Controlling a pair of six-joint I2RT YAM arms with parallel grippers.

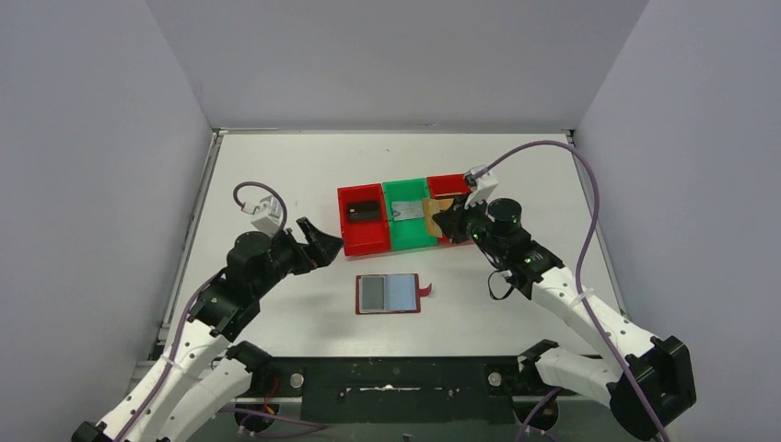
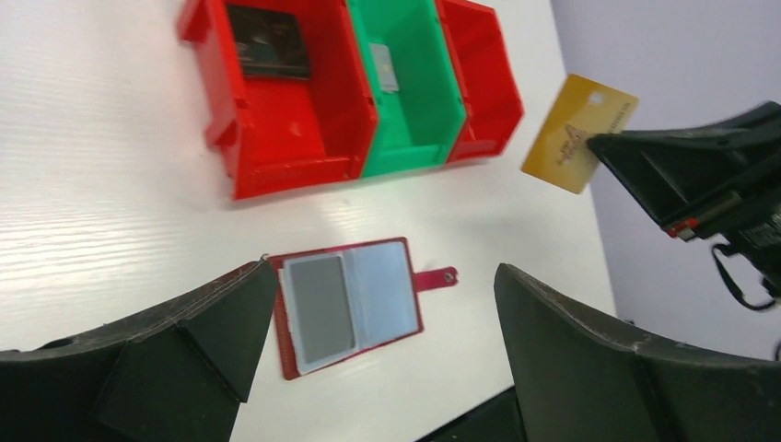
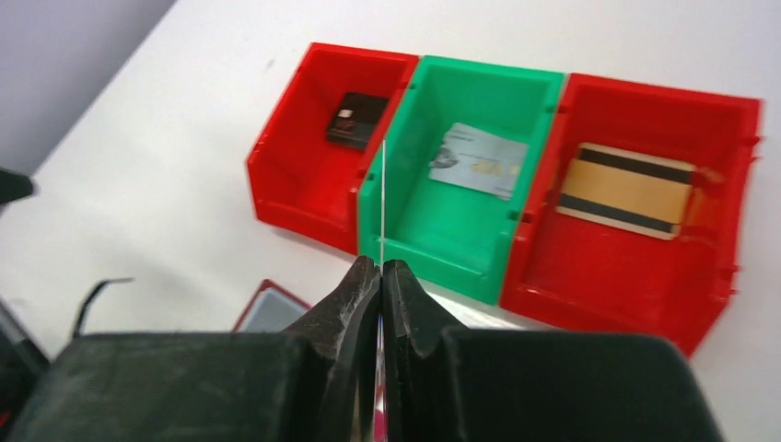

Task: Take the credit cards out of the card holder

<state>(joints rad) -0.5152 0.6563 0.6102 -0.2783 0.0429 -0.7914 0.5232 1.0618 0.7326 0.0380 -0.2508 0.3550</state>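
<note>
The dark red card holder [image 1: 388,294] lies open on the table; a grey card [image 2: 318,308] shows in its left pale sleeve. My right gripper [image 1: 451,221] is shut on a gold-yellow card [image 2: 578,132] and holds it in the air by the bins' near side; the right wrist view shows that card edge-on [image 3: 381,198]. My left gripper [image 2: 382,276] is open and empty, above and left of the card holder [image 2: 350,302]. A dark card [image 3: 356,120] lies in the left red bin, a silvery card [image 3: 479,161] in the green bin, and a gold striped card [image 3: 626,189] in the right red bin.
Three bins stand side by side beyond the card holder: a red one [image 1: 347,241], a green one [image 1: 414,243] and a red one [image 1: 448,182]. Grey walls enclose the table on three sides. The right arm's purple cable [image 1: 589,198] arcs over the right side.
</note>
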